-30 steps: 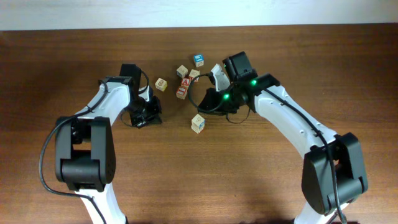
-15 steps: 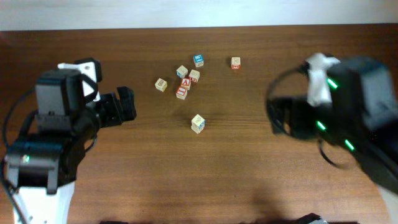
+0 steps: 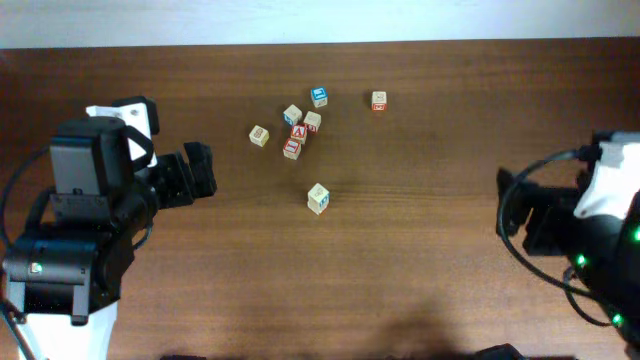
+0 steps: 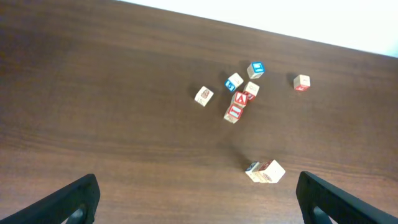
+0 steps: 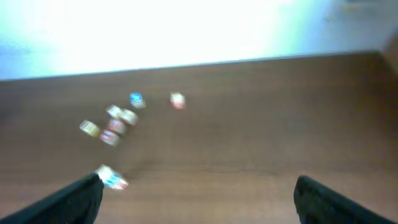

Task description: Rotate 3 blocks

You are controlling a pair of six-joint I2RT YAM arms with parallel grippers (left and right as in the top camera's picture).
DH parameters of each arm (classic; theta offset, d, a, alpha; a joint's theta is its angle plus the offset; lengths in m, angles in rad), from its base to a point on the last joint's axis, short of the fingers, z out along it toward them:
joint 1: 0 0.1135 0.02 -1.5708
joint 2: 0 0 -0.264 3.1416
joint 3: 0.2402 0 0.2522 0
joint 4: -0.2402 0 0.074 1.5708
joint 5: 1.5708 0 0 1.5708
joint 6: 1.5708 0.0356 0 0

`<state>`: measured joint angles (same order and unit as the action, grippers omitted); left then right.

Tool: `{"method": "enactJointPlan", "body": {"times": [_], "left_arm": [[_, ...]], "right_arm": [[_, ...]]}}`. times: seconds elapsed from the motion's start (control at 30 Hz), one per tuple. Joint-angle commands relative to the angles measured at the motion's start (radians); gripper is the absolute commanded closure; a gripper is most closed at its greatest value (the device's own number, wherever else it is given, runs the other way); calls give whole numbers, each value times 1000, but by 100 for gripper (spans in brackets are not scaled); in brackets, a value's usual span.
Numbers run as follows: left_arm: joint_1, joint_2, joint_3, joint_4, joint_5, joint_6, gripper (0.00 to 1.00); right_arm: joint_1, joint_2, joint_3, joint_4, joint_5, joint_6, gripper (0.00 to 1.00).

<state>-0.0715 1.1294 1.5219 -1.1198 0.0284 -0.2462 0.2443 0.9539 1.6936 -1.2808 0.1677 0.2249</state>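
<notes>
While both arms are hanging well apart from the blocks (image 3: pixel 292 115), which are sitting clustered mid-counter (image 3: pixel 430 220) toward the far edge, L gripper (image 4: pixel 199 202) & R gripper (image 5: pixel 199 202) are holding jaws spread, empty. Prob. between rotations or finishing; any next turn is calling for a reach back in over one cube.

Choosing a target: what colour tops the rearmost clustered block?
Blue and white block; left wrist view.
</notes>
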Motion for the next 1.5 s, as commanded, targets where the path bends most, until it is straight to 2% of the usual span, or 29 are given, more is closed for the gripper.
{"method": "enactJointPlan", "body": {"times": [0.0, 0.03, 0.07, 0.17, 0.23, 0.37, 0.47, 0.87, 0.93, 1.0, 1.1, 1.13, 1.23, 1.3, 1.37, 1.47], "left_arm": [[2, -5, 0, 0, -10, 10, 1], [2, -5, 0, 0, -10, 9, 1], [2, -5, 0, 0, -10, 9, 1], [2, -5, 0, 0, -10, 9, 1], [2, -5, 0, 0, -10, 9, 1], [2, -5, 0, 0, -10, 9, 1], [2, -5, 0, 0, -10, 9, 1], [2, -5, 0, -1, -11, 10, 1], [-13, -22, -12, 2, -63, 10, 1], [-16, -118, -204, 186, -171, 10, 1], [0, -476, -742, 659, -195, 18, 1], [5, -608, -937, 838, -197, 86, 1], [22, -856, -1262, 1100, -157, 243, 1], [66, -996, -1397, 1131, -85, 320, 1], [77, -1093, -1487, 1130, -84, 420, 1], [77, -1125, -1514, 1038, -79, 436, 1]], "right_arm": [[-97, -228, -365, 284, -20, -31, 2], [-145, -359, -588, 476, -93, -75, 2], [-164, -444, -735, 602, -127, -94, 2], [-204, -728, -1225, 929, -204, -97, 2], [-206, -855, -1472, 1130, -210, -93, 2], [-206, -951, -1663, 1255, -209, -93, 2], [-206, -951, -1688, 1207, -210, -93, 2], [-206, -949, -1688, 1206, -209, -94, 2], [-206, -949, -1688, 1206, -209, -94, 2], [-206, -949, -1688, 1207, -209, -94, 2], [-206, -949, -1688, 1206, -209, -94, 2], [-206, -949, -1688, 1206, -209, -94, 2], [-206, -949, -1688, 1207, -209, -94, 2], [-206, -949, -1688, 1206, -209, -94, 2], [-206, -949, -1688, 1207, -209, -94, 2], [-206, -949, -1688, 1206, -209, -94, 2]]}}
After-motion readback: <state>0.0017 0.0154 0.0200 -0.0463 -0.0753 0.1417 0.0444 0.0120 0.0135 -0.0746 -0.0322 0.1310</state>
